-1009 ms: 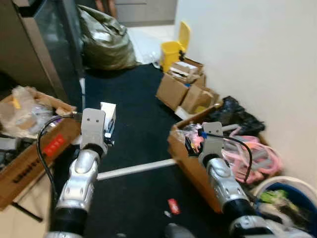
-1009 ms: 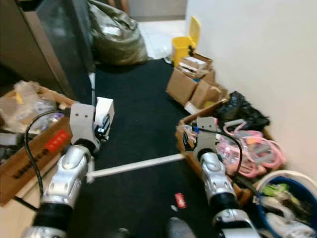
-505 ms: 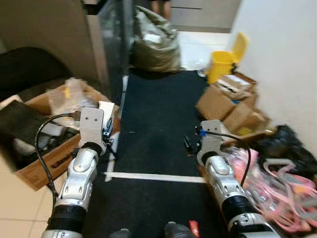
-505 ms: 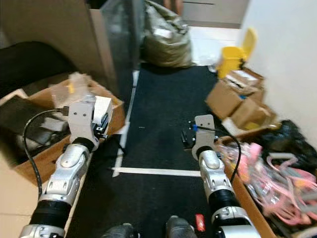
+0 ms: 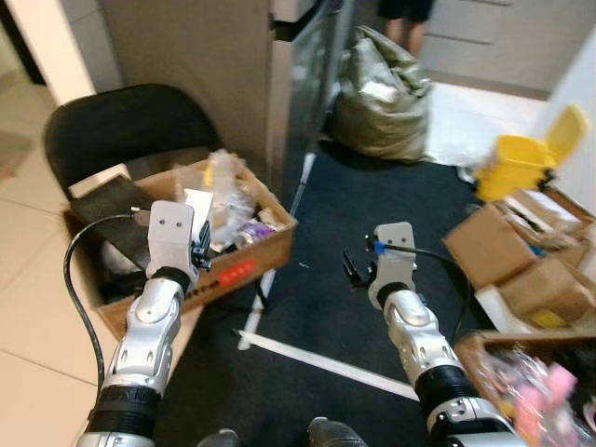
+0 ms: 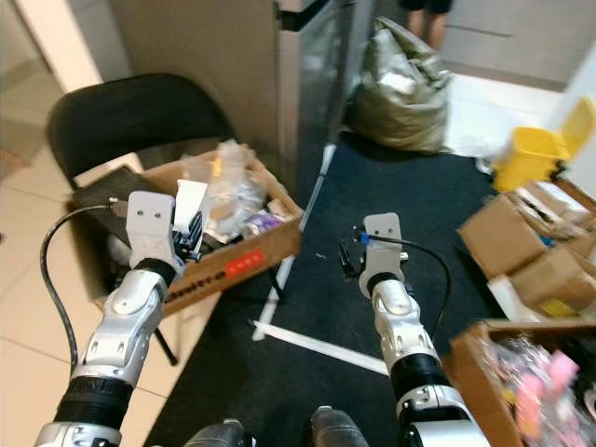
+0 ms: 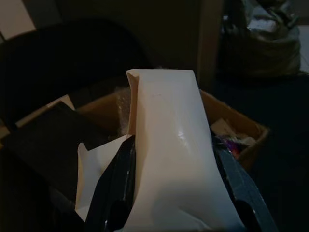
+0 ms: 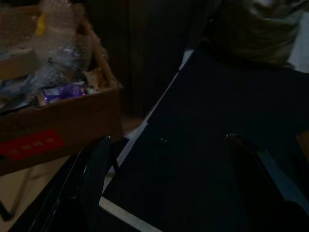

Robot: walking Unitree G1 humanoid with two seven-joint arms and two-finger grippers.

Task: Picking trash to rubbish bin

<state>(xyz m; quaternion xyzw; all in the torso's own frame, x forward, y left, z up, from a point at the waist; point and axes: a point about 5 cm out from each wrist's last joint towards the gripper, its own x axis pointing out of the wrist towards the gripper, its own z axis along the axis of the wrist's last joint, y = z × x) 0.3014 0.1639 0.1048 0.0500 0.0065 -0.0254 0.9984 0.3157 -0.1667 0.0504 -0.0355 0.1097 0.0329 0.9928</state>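
Cardboard box (image 5: 237, 265) left, bin (image 5: 518, 166) far right

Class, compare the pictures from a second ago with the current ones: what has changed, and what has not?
The head camera has swung left: the open cardboard box of clutter and black chair now fill the left, the yellow bin sits far right. Nothing was picked up or released. The left gripper still clamps the white folded card; the right gripper stays open, empty.

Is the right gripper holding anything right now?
No, the right gripper has its fingers spread apart with just dark carpet between them.
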